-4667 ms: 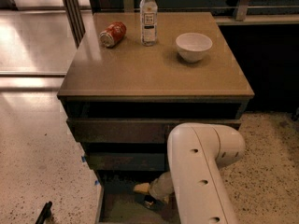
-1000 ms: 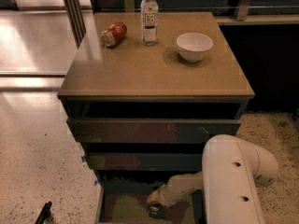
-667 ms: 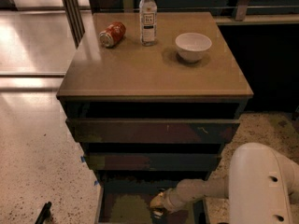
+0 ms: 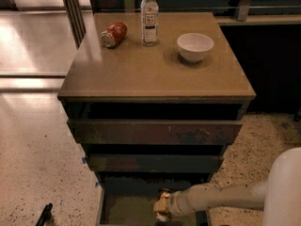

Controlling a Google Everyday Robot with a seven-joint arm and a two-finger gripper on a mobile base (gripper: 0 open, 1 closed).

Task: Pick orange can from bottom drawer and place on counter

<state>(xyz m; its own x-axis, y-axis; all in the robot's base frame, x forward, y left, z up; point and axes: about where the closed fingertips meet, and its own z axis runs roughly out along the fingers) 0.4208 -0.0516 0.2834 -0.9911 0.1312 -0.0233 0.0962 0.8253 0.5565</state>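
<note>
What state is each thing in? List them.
Bottom drawer: pulled open.
Orange can: in the drawer, at the gripper.
Gripper: low inside the drawer.
Red can: lying on its side on the counter.
Bottle: upright, capped.
Bowl: upright.

Red can (image 4: 114, 34): I see it on its side, silver end front-left.
Water bottle (image 4: 149, 17): upright, just right of it.
White bowl (image 4: 194, 46): upright, further right.
Wide drawer fronts (image 4: 155, 132): two, stacked, slightly out.
Floor (image 4: 33, 164): speckled.
Gripper (image 4: 162, 207): low, beneath those fronts.
</note>
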